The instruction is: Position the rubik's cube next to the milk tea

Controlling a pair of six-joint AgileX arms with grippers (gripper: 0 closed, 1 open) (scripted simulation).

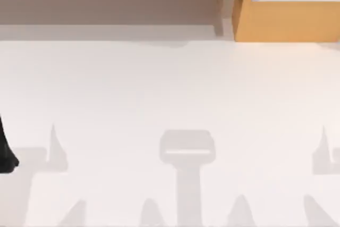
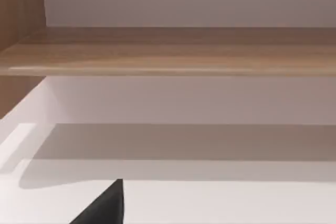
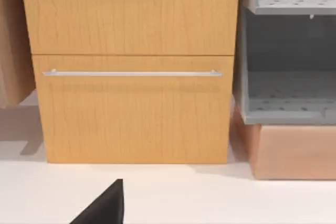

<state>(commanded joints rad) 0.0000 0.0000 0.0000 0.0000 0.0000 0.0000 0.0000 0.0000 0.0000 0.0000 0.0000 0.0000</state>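
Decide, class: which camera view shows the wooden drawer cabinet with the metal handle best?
The right wrist view: the drawer cabinet faces the camera, its front and whole handle bar visible above the white table. The top view catches its lower part at the top right. The left wrist view faces a wooden shelf instead.

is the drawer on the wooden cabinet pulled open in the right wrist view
No, the drawer front sits flush with the cabinet face.

Top cam overhead on table [image 1: 170, 89]; L wrist faces shelf [image 2: 173, 51], R wrist faces drawer cabinet [image 3: 131, 77].
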